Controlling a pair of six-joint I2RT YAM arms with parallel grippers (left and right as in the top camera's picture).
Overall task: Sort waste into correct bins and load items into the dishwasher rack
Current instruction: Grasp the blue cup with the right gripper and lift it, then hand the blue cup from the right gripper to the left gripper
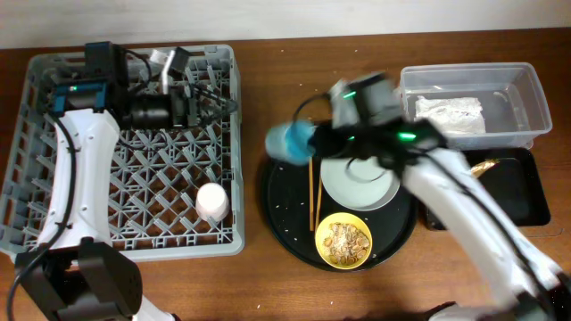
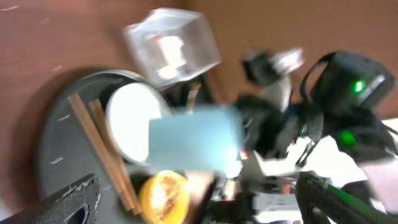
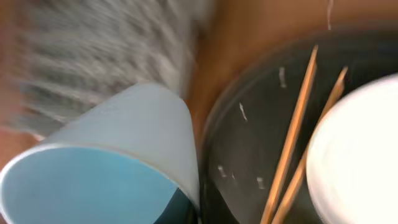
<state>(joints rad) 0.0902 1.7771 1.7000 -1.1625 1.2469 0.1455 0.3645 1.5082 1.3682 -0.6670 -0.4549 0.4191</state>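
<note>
- Dishwasher rack [image 1: 134,152]: this grey pegged crate fills the table's left side. A small white cup [image 1: 212,201] stands upside down among its pegs. The left gripper [image 1: 221,107] hovers over the rack's right edge, fingers spread wide, holding nothing.
- Round black tray [image 1: 285,223]: sits just right of the rack and carries the plate, bowl and chopsticks.
- Clear tub [image 1: 526,89]: at the far right, with the crumpled napkin [image 1: 451,114] inside.
- Plate [image 1: 357,183]: stiff and smooth, probably slippery, so the rim looks like the best hold.
- Yellow bowl [image 1: 344,241]: holds food scraps, so it should stay level until emptied.
- Light-blue cup [image 1: 284,143]: aloft between tray and rack, tipped on its side. The right gripper [image 1: 309,141] pinches it, apparently at the rim, though blur hides the detail. It looks light and rigid, with smooth walls that could slip.
- Chopsticks [image 1: 311,192]: thin and light, lying beside the plate. They look awkward to pinch while flat.
</note>
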